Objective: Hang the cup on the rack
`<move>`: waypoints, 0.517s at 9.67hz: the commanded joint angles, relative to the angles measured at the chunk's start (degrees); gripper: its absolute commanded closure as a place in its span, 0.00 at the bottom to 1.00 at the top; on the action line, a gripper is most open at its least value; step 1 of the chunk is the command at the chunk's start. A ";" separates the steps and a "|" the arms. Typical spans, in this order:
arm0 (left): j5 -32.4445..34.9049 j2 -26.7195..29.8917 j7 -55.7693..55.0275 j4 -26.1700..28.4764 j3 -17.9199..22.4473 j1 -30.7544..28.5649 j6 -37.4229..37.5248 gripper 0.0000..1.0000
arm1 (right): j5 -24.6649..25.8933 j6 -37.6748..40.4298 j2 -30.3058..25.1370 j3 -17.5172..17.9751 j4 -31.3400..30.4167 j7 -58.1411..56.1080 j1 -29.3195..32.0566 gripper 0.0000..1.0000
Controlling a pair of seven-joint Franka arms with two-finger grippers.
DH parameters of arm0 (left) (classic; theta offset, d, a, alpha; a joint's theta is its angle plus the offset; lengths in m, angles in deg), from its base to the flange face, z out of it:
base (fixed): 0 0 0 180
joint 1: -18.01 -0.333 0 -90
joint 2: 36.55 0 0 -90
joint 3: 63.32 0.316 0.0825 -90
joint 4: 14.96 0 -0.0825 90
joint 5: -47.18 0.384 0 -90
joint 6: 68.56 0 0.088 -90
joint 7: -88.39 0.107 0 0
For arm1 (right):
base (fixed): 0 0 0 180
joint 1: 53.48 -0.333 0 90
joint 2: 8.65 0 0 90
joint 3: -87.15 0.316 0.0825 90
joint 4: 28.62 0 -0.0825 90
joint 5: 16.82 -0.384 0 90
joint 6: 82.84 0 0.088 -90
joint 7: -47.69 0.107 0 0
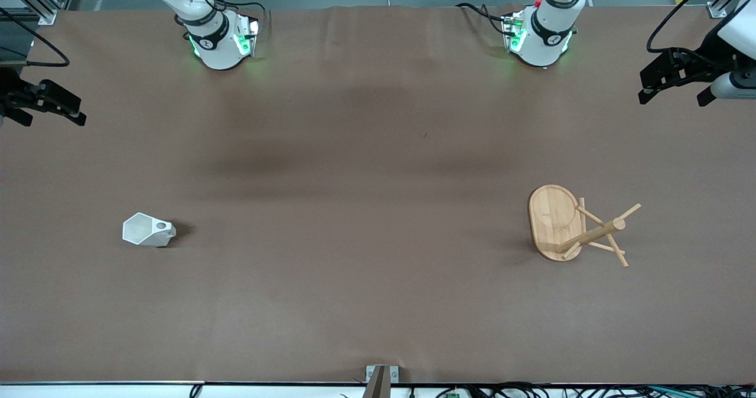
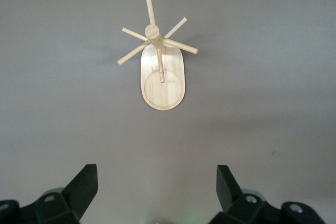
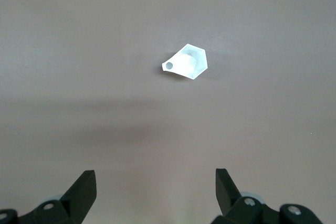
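Observation:
The white faceted cup [image 1: 147,231] lies on its side on the brown table toward the right arm's end, its holed handle facing up; it also shows in the right wrist view [image 3: 186,62]. The bamboo rack [image 1: 576,225] stands on its oval base toward the left arm's end, with its post and thin pegs free; it also shows in the left wrist view [image 2: 160,66]. My right gripper [image 1: 56,111] [image 3: 155,177] is open and empty, high up at the table's edge, well apart from the cup. My left gripper [image 1: 673,94] [image 2: 157,174] is open and empty, high up and well apart from the rack.
Both arm bases [image 1: 221,41] [image 1: 540,35] stand along the table edge farthest from the front camera. A small metal bracket [image 1: 381,377] sits at the table edge nearest that camera. The brown table cover [image 1: 366,209] lies bare between the cup and the rack.

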 commanded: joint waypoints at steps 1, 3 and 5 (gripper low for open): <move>1.06 0.44 0.82 1.95 0.17 0.53 -0.30 0.00 | 0.86 0.08 -1.20 0.00 -0.68 -0.45 0.22 0.00; 1.06 0.36 0.82 1.87 0.17 0.18 -0.30 0.00 | 0.86 -0.10 -1.11 0.00 -0.68 -0.45 0.22 0.00; 0.89 0.00 1.08 0.46 0.17 -0.34 -0.21 0.00 | 0.86 -0.10 -1.11 0.00 -0.68 -0.45 0.39 0.00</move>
